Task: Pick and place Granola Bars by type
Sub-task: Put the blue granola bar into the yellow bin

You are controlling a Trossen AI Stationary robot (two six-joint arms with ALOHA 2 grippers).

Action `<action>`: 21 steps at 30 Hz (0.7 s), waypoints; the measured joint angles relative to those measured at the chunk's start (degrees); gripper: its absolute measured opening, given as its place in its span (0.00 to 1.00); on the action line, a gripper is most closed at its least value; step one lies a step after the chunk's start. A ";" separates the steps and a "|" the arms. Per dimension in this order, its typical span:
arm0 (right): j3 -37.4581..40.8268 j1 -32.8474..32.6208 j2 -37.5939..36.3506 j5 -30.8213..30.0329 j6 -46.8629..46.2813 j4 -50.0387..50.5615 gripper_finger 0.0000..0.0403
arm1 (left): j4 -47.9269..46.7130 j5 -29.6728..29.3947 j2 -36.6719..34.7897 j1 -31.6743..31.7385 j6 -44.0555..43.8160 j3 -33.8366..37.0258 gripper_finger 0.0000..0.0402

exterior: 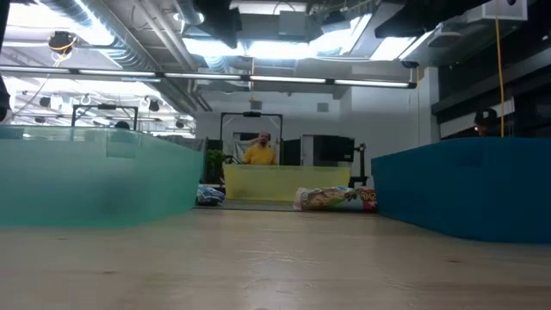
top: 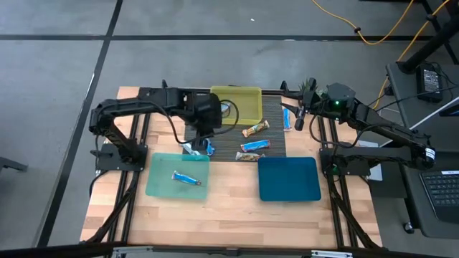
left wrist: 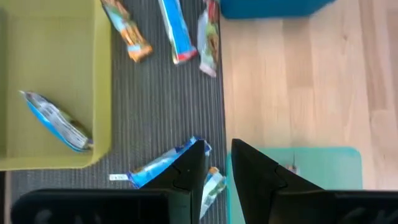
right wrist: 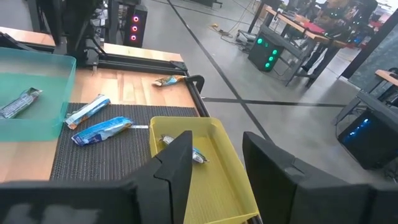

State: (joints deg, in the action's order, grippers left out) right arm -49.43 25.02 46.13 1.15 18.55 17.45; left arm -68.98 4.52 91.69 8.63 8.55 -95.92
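Wood planks are carrying a dark ribbed mat [top: 276, 140] in the high view, and three bins are ringing it so that each kind of bar is getting its own home: a yellow bin [top: 252, 106], a pale green tray [top: 159, 179] and a deep blue tray [top: 289, 180]. One blue bar [top: 186, 178] is already lying in the green tray. An orange bar [top: 255, 129], a second blue bar [top: 254, 146] and a silvery bar [top: 251, 156] are waiting loose on the mat. The left gripper [top: 204, 141] is hanging over the mat's left edge, just above two more bars, probably choosing one. The right gripper [top: 300, 120] is waiting at the mat's far right corner, beside another blue bar [top: 287, 118].

From table height, the trays are showing as smooth, faintly see-through plastic walls, and a crinkly, glossy wrapper [exterior: 336, 199] is lying in front of the yellow bin. Both grippers are showing here as dark shapes at the top. A person [exterior: 258, 151] is standing far behind.

At the left wrist, the jaws are standing slightly parted and pinching nothing; a shiny blue wrapper [left wrist: 165, 165] is lying just beside one finger [left wrist: 186, 177] and a small silvery one [left wrist: 213, 183] under the gap. The yellow bin is holding one blue-and-silver bar [left wrist: 56, 118].

At the right wrist, the jaws are spread and empty above the yellow bin, and a stray bar [right wrist: 169, 79] is lying on bare wood near the table's edge
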 joint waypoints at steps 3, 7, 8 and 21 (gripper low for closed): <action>0.00 -0.02 0.00 0.00 -0.02 0.94 0.36 | 0.85 1.86 0.01 0.02 2.19 4.46 0.18; 0.00 -0.01 0.00 0.00 -0.27 1.60 0.36 | 3.59 4.21 0.01 0.00 7.18 10.57 0.18; 0.00 -0.01 0.00 0.00 -0.43 1.66 0.36 | 4.75 4.20 0.03 0.00 8.86 12.06 0.18; 0.00 -0.02 0.00 0.00 -3.37 1.78 0.36 | 13.06 0.19 0.03 0.24 25.98 24.24 0.22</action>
State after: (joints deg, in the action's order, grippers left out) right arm -49.43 24.99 46.13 1.15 15.18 19.22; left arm -55.92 4.71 91.72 8.86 34.53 -71.69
